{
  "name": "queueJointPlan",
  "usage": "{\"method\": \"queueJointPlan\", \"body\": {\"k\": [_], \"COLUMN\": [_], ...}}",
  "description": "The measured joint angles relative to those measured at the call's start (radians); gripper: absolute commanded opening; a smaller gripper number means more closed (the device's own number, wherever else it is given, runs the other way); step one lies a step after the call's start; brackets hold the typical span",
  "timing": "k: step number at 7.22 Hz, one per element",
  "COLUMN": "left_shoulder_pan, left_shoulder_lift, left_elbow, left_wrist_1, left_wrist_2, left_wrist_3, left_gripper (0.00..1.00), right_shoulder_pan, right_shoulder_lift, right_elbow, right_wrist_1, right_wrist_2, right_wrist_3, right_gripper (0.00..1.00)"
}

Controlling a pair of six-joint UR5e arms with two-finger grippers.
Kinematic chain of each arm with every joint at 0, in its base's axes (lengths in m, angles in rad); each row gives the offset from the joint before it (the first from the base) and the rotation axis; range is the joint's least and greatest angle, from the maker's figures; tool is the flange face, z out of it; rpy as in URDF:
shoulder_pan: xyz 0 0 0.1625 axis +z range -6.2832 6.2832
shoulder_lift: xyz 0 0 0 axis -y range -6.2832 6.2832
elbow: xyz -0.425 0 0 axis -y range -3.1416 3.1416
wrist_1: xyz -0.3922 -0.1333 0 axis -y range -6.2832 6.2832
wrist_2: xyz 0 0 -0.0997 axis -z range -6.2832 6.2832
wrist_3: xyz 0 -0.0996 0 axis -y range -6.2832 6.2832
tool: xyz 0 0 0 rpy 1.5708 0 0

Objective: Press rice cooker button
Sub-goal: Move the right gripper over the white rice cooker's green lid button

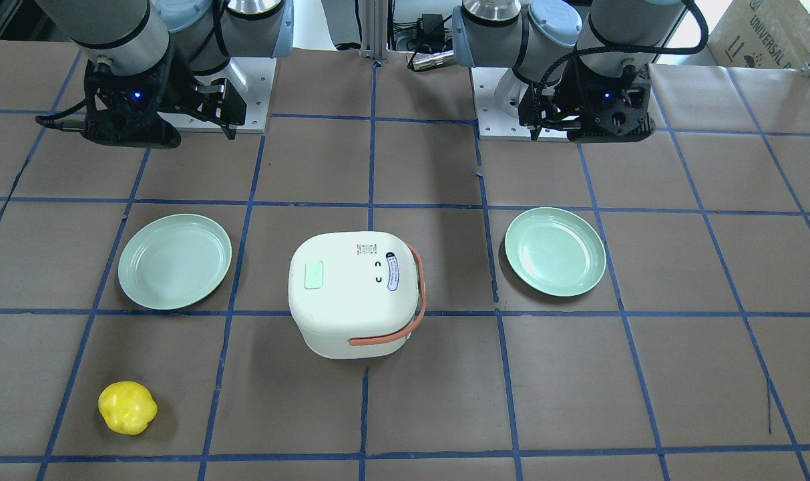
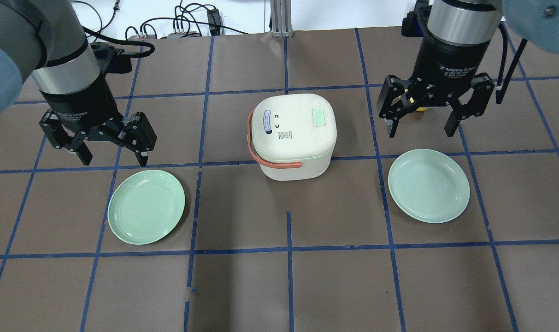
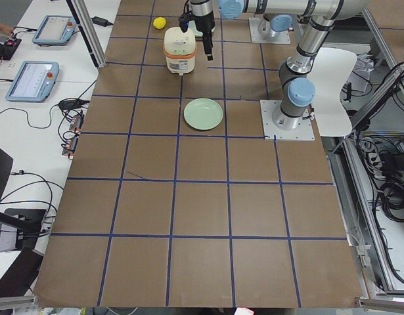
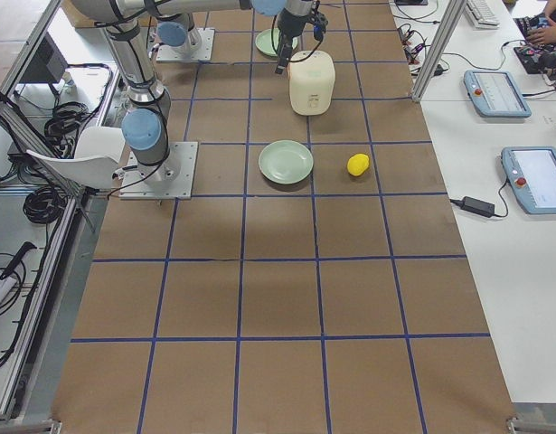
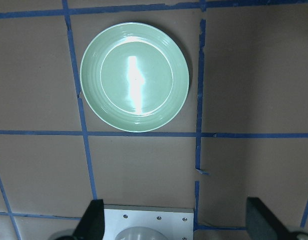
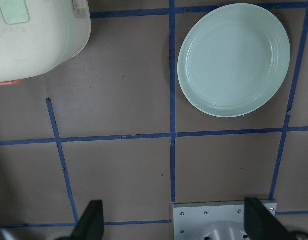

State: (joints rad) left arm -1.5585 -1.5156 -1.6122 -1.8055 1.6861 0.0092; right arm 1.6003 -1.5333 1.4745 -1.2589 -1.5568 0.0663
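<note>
The white rice cooker (image 2: 293, 138) with an orange handle stands at the table's middle, lid shut. Its pale green button (image 2: 318, 118) is on top of the lid, and also shows in the front view (image 1: 314, 274) and the right wrist view (image 6: 13, 11). My left gripper (image 2: 114, 159) is open and empty, raised above the table to the cooker's left. My right gripper (image 2: 421, 130) is open and empty, raised to the cooker's right. Neither touches the cooker.
One pale green plate (image 2: 146, 206) lies below my left gripper and a second green plate (image 2: 429, 185) lies below my right gripper. A yellow fruit-like object (image 1: 127, 407) sits on the far side, beyond the right gripper. Blue tape lines grid the brown table.
</note>
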Motion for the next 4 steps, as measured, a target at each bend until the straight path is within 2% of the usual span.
{"method": "queueJointPlan", "body": {"k": [4], "left_shoulder_pan": [0.000], "left_shoulder_lift": [0.000], "left_elbow": [0.000], "left_wrist_1": [0.000], "left_wrist_2": [0.000], "left_wrist_3": [0.000], "left_gripper": [1.00], "right_shoulder_pan": [-0.021], "right_shoulder_lift": [-0.001], "right_elbow": [0.004], "right_wrist_1": [-0.061], "right_wrist_2": [0.009], "right_wrist_3": [-0.034], "right_gripper": [0.98]}}
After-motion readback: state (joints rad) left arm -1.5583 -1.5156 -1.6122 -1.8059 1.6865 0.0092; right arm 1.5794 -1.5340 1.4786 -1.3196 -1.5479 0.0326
